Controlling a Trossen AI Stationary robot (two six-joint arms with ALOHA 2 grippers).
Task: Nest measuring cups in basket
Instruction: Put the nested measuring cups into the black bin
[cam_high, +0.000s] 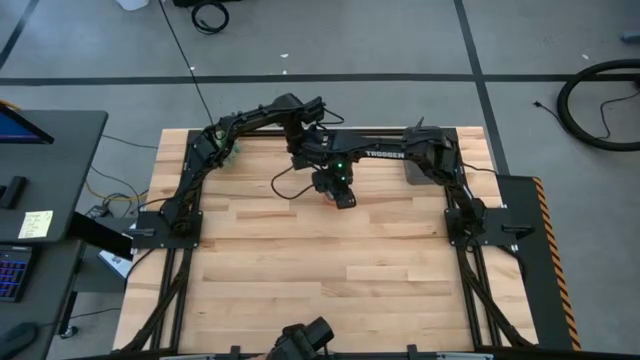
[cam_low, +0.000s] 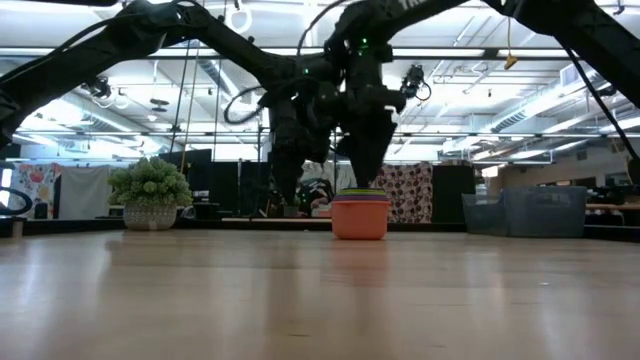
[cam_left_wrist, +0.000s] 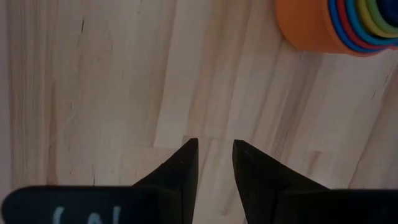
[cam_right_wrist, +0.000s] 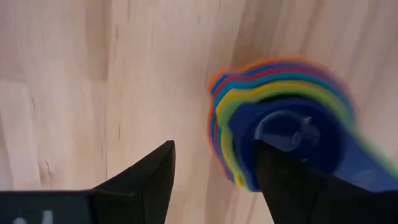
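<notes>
The measuring cups (cam_low: 359, 215) stand nested in one stack on the table's far middle, the orange one outermost and a dark blue one (cam_right_wrist: 292, 134) innermost, handles fanned to one side. My right gripper (cam_right_wrist: 214, 144) is open, pointing down just over the stack, with one finger above its rim. My left gripper (cam_left_wrist: 215, 144) hangs beside the stack (cam_left_wrist: 339, 25) on its left, over bare wood, with a narrow gap between its fingers and nothing in it. A dark grey basket (cam_low: 525, 212) shows at the far right in the low view. My right gripper comes at the nested stack from above, fingers pointing down. One finger (cam_right_wrist: 292, 186) overlaps the rim of the stack (cam_right_wrist: 239, 168) and the other stands over bare wood. Whether that finger touches the cups I cannot tell.
A fuzzy green plant in a white pot (cam_low: 150, 185) stands at the far left. Both arms crowd the far middle of the table (cam_high: 330, 280). Bare wood runs from there to the near edge.
</notes>
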